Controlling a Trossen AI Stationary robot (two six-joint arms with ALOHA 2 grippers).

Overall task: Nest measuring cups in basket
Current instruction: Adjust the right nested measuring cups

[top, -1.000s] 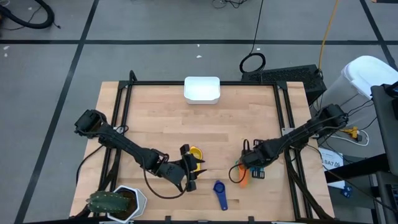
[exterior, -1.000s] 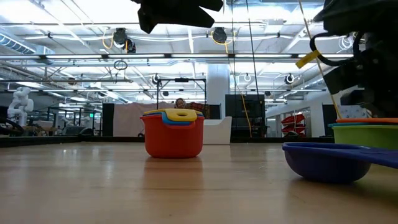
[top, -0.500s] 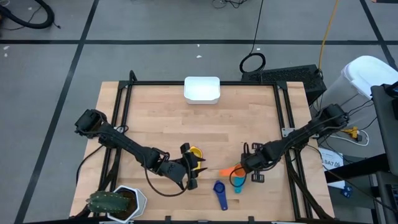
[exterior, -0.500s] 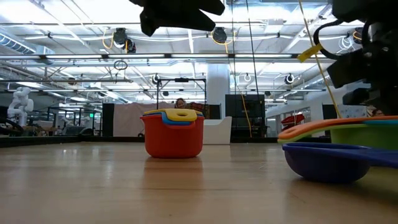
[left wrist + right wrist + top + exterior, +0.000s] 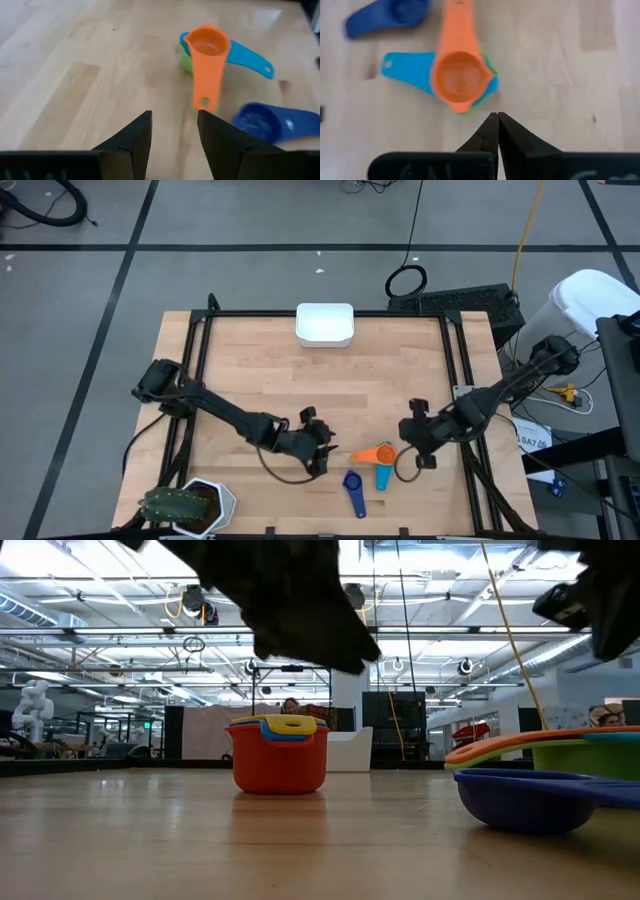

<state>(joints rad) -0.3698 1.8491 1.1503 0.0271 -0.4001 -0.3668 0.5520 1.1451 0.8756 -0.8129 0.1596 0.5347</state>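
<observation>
On the wooden bench (image 5: 330, 380) the white basket (image 5: 325, 324) sits at the middle of the far edge, well apart from all of the measuring cups. Near the front edge, right of centre, an orange cup (image 5: 378, 453) sits nested on top of a green cup (image 5: 184, 56) and a light blue cup (image 5: 383, 474), its flat handle pointing toward the left arm and the light blue handle angled toward the front edge. Just beside this stack, closer to the front edge, a dark blue cup (image 5: 353, 489) lies on its own with its handle pointing at the front edge. In the low view a red cup (image 5: 280, 754) stands upright on the bench with yellow and blue cups nested inside it; the high view hides this stack under the left arm. The left gripper (image 5: 320, 442) hangs above the bench near the front, left of the orange stack, its fingers (image 5: 132, 145) apart with bare wood showing between them and nothing held. The right gripper (image 5: 412, 437) is just right of the orange stack, its fingers (image 5: 490, 132) pressed together and empty, their tips close to the cups but clear of them. A white hexagonal pot with a green plant (image 5: 190, 505) stands at the front left corner.
</observation>
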